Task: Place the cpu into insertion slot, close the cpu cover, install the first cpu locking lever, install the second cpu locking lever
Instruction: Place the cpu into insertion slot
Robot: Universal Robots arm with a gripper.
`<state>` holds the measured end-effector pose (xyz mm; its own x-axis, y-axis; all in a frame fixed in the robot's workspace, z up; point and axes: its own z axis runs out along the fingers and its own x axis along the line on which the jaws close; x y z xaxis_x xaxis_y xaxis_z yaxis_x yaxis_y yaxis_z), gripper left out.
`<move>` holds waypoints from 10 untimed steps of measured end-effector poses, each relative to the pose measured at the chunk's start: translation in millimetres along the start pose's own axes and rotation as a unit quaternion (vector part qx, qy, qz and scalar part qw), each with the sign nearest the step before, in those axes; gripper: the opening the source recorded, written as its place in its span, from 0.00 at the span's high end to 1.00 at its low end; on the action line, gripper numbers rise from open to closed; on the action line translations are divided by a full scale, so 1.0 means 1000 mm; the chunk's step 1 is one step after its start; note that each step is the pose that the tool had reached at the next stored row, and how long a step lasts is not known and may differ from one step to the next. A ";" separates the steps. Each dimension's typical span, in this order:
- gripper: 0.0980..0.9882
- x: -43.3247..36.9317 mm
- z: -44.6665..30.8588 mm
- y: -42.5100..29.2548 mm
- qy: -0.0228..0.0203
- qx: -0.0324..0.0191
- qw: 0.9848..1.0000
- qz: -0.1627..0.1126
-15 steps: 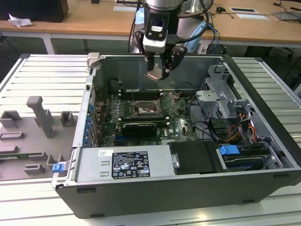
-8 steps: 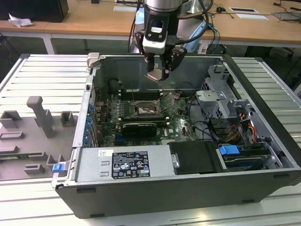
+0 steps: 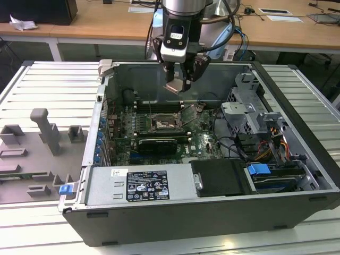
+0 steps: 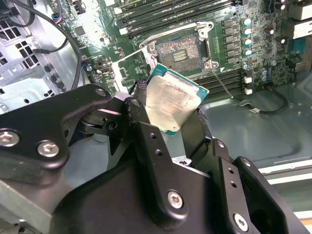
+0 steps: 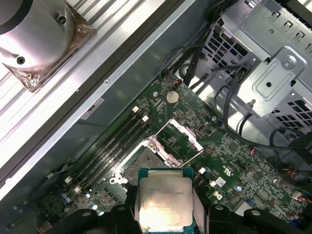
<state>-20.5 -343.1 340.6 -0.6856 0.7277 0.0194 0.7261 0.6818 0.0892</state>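
The gripper hung over the open computer case, above the far part of the green circuit board. Its two black fingers were clenched on the chip, pinching it by its opposite edges. In both wrist views the chip showed its pale metal top and a thin green rim, and in the second wrist view it sat tilted between the fingers. It was up in the air, well clear of the board.

Below it lay the socket, bare, with its field of fine contacts uncovered inside the silver frame. The cover was swung up off the socket and stood on its hinge at the side toward the exterior view's right. A thin wire lever stuck out loose from a corner of the frame.

Long black memory slots ran just beyond the socket on its far side, and a long black card lay on its near side. A grey box with a label sat against the near wall of the case, and a metal drive cage filled the exterior view's right. The case rested on a pale slatted table.
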 end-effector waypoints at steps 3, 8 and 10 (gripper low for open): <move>0.52 0.0000 0.0013 -0.0001 0.000 0.000 1.000 0.001; 0.52 0.0000 0.0031 -0.0003 0.000 0.000 1.000 0.003; 0.52 -0.0001 0.0041 -0.0004 0.000 0.000 1.000 0.004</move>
<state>-20.5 -343.1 336.4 -0.6800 0.7330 0.0195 0.7314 0.6761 0.0891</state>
